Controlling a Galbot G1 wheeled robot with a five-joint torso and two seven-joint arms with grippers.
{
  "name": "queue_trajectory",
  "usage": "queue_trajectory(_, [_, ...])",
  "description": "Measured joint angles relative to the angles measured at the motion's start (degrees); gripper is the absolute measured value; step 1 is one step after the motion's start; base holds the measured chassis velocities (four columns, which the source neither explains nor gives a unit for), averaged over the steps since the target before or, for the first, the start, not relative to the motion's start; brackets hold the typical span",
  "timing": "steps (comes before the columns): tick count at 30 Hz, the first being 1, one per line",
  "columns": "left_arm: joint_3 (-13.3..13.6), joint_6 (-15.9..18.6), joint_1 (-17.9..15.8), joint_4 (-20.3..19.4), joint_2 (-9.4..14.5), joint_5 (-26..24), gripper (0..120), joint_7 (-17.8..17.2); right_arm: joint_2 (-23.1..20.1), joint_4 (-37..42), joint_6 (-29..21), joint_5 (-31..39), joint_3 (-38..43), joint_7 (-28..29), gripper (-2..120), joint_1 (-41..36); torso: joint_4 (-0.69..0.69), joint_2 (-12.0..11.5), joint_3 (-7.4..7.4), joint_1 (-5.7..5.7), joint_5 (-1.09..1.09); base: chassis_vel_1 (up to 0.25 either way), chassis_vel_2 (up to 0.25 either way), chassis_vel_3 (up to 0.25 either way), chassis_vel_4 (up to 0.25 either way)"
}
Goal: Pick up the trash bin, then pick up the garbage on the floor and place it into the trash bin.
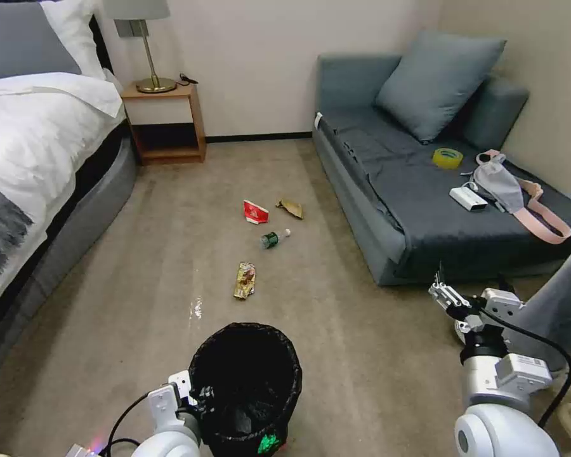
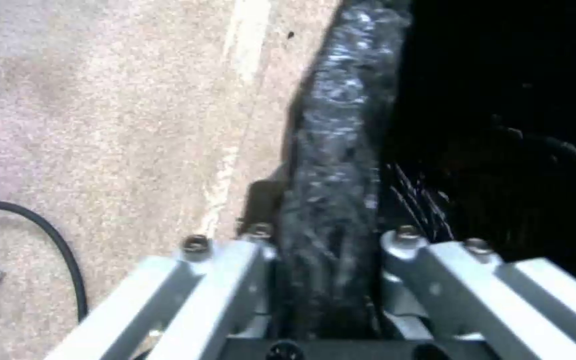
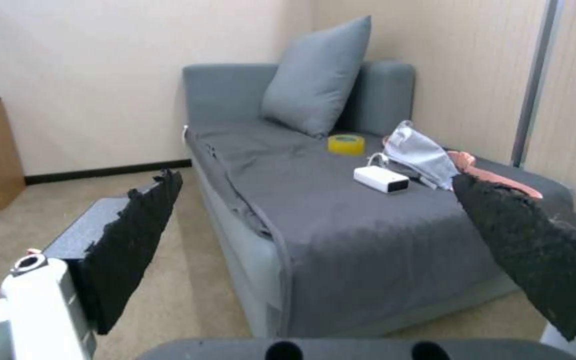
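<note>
We found the left claw [image 2: 328, 260] clamped on the rim of the trash bin [image 1: 246, 381] near our base. The right claw [image 3: 321, 235] hung apart, empty. The garbage [image 1: 245, 280] lay uncollected on the floor [image 1: 139, 254].

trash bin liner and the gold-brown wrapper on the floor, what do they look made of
The round trash bin's black liner looks like thin glossy plastic film: it crinkles and glints where the left end effector clamps the rim. The gold-brown snack wrapper seems foil-like laminate, judging by its shiny, creased surface.
</note>
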Motion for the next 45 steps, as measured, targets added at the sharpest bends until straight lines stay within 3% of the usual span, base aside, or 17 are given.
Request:
queue_trajectory(2, [-0.12, 0.00, -0.03, -0.02, -0.08, -0.03, 4, 0.08, -0.13, -0.11, 0.00, 0.23, -0.01, 0.04, 100, 0.12, 0.00, 0.00, 0.00, 0.00, 0.00, 0.000, 0.000, 0.000, 0.000])
queue_trajectory(14, [-0.70, -0.07, -0.23, -0.34, -0.42, -0.12, 3, 0.24, -0.76, -0.41, 0.01, 1.26, 0.05, 0.24, 100, 0.40, -0.02, 0.00, 0.01, 0.00, -0.04, 0.000, 0.000, 0.000, 0.000])
queue_trajectory(29, [-5.03, -1.23, 3.63, -12.36, 0.71, 5.80, 2, 2.65, -1.84, 0.45, 6.34, 8.40, 0.41, -0.97, 100, 0.10, -0.01, -0.01, 0.01, 0.00, -0.01, 0.000, 0.000, 0.000, 0.000])
queue_trajectory(37, [-6.88, -1.26, 4.73, -14.03, 2.51, 10.41, 2, 4.76, -1.82, 0.63, 9.63, 9.95, 1.28, -2.26, 100, -0.34, -0.01, -0.01, 0.01, 0.00, -0.02, 0.000, 0.000, 0.000, 0.000])
queue_trajectory(45, [-7.72, -2.20, 5.21, -14.25, 2.08, 14.47, 2, 6.63, -2.08, 0.59, 10.08, 11.38, 1.05, -3.51, 100, -0.36, -0.01, -0.01, 0.01, 0.00, -0.02, 0.000, 0.000, 0.000, 0.000])
